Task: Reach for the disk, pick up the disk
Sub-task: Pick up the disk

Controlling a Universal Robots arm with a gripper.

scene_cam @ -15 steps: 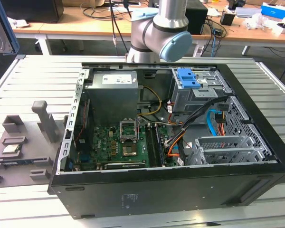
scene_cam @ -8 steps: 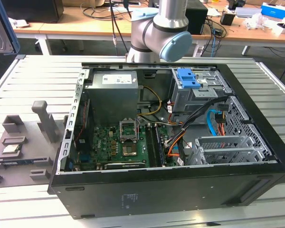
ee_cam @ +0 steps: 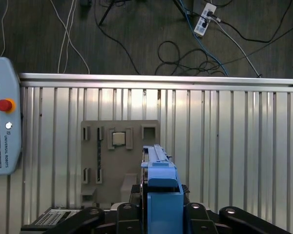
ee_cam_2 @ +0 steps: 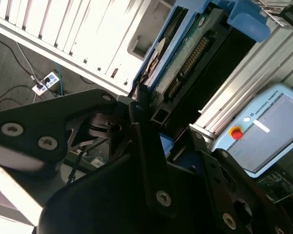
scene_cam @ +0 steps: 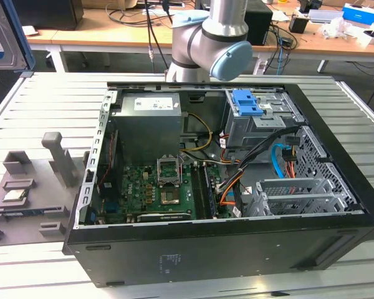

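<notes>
The tool (ee_cam: 161,220) is clamped on the disk (ee_cam: 160,187), which hangs edge-on above the slatted tabletop (ee_cam: 234,136) (over the grey holder (ee_cam: 118,163)). Its long axis runs straight out from the tool. It has a bright blue bracket and a silver edge, and the second wrist view shows its green circuit board (ee_cam_2: 186,48).
</notes>
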